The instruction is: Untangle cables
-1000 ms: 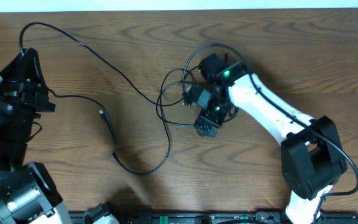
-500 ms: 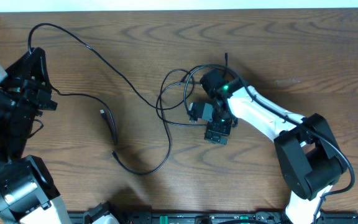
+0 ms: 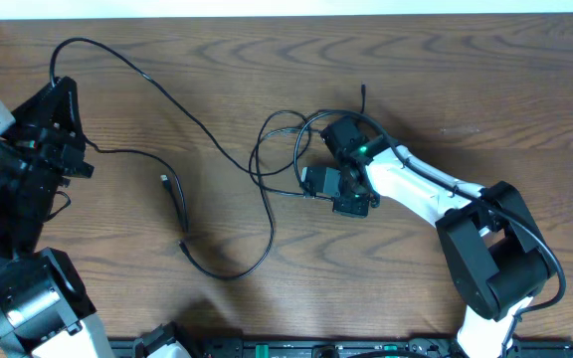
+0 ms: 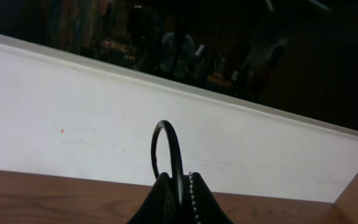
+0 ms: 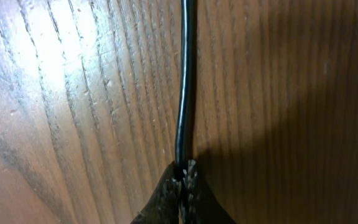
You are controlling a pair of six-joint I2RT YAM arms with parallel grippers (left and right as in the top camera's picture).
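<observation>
Thin black cables (image 3: pixel 207 134) sprawl across the wooden table (image 3: pixel 466 80). They knot into loops (image 3: pixel 282 149) near the middle. One long strand runs from the loops up to the far left, where my left gripper (image 3: pixel 56 86) is shut on it. In the left wrist view that strand (image 4: pixel 168 134) arches out of the left gripper (image 4: pixel 179 180). My right gripper (image 3: pixel 308 183) sits at the right side of the loops. The right wrist view shows the right gripper (image 5: pixel 184 173) shut on a black cable (image 5: pixel 186 81) lying on the wood.
Loose plug ends (image 3: pixel 363 90) lie at the left centre (image 3: pixel 164 180), lower down (image 3: pixel 184 246) and behind the right arm. A white wall (image 4: pixel 73 130) borders the table's far edge. A black rail (image 3: pixel 316 348) runs along the front edge.
The right gripper has shifted at the loops and shut on a cable strand. The left arm moved its strand slightly right early on, then held still.
</observation>
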